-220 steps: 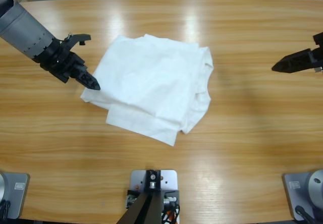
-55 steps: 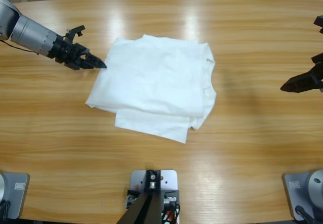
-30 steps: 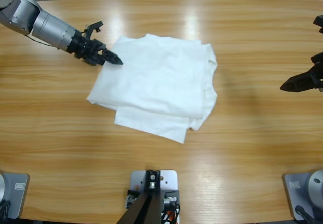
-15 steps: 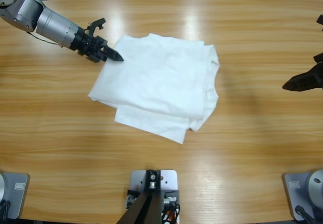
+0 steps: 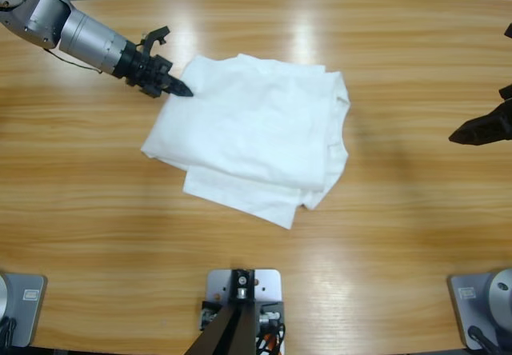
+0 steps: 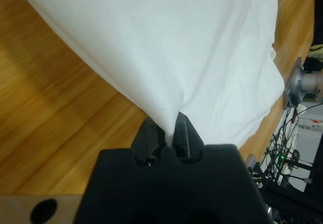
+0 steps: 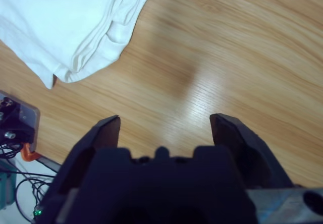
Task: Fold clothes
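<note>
Now the T-shirt [image 5: 254, 135] lies folded into a thick, roughly square bundle on the middle of the table [image 5: 384, 235], its layered edges stepping out toward the near side. My left gripper [image 5: 182, 91] has its jaws pinched onto the cloth at the bundle's far left corner; my wrist view shows the fabric drawn up into a peak between them. I judge this is a late step: either one more fold or a tidy-up of an almost finished bundle. The next move calls for lifting that corner gently and carrying it across without dragging the lower layers out of line. My right gripper [image 5: 462, 137] hangs with jaws spread wide, well apart from the shirt. Past the wooden table's edge I see cables [image 6: 282, 148] and rig hardware.
</note>
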Robot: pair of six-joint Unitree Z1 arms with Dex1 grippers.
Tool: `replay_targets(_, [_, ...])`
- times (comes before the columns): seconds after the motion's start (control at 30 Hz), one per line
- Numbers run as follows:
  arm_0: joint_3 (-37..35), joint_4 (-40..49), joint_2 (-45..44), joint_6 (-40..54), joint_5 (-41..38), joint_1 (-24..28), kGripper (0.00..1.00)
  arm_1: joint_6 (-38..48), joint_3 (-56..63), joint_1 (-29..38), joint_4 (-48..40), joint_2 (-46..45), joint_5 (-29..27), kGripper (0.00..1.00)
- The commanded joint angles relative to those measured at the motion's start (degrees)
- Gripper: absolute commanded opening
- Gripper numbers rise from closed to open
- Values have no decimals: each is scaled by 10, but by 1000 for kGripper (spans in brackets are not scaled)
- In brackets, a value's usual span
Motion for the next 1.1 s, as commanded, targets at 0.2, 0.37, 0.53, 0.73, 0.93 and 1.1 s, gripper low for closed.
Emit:
replay_targets(0.2, [67,-8,1,4,-11,7,0,-6,23,-7,-4,-14,2,729])
replay_targets(0.37, [131,-8,-37,24,-7,75,0,-6,26,-7,-9,-11,2,729])
replay_targets(0.53, [176,-2,-83,44,-6,161,0,-6,27,-7,-10,-14,5,729])
replay_targets(0.73, [163,31,-164,28,40,224,0,-6,25,-7,-8,-18,7,729])
replay_targets(0.93, [103,131,-204,30,45,214,0,-6,28,-7,-12,-18,16,729])
replay_targets(1.1, [6,202,-188,2,45,137,0,-6,30,-7,-13,-23,22,734])
